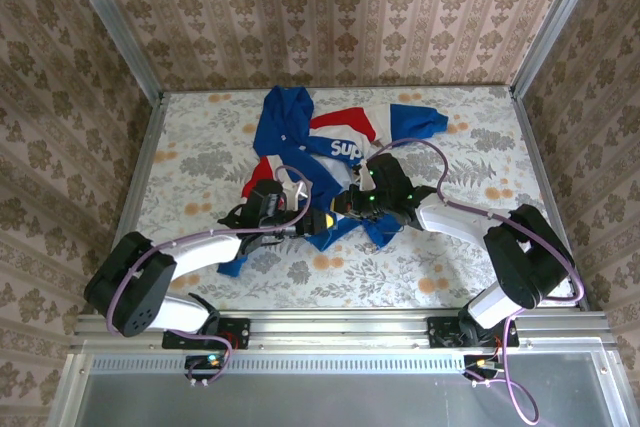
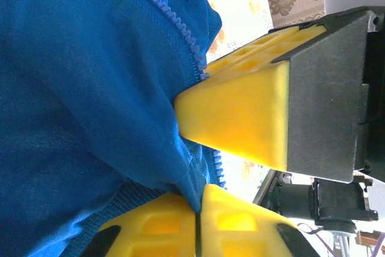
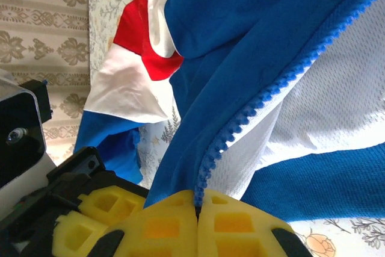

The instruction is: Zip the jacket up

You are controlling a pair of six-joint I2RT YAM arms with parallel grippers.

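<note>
The blue jacket (image 1: 285,127) lies crumpled and open on the table, its red-and-white band and white "Sup" lettering (image 1: 345,151) facing up. Both grippers meet at its near hem. My left gripper (image 1: 323,219) (image 2: 200,209) is shut on a fold of blue fabric beside the ribbed hem. My right gripper (image 1: 352,203) (image 3: 197,200) is shut on the bottom end of one zipper edge (image 3: 271,94), lifting it so the white mesh lining (image 3: 337,106) shows. A yellow finger of the right gripper (image 2: 240,112) presses on the zipper teeth (image 2: 180,34) in the left wrist view. The slider is hidden.
The floral tablecloth (image 1: 440,257) is framed by metal rails (image 1: 140,167) and wallpapered walls. Free table lies to the left, right and near side of the jacket. Purple cables (image 1: 440,162) loop over both arms.
</note>
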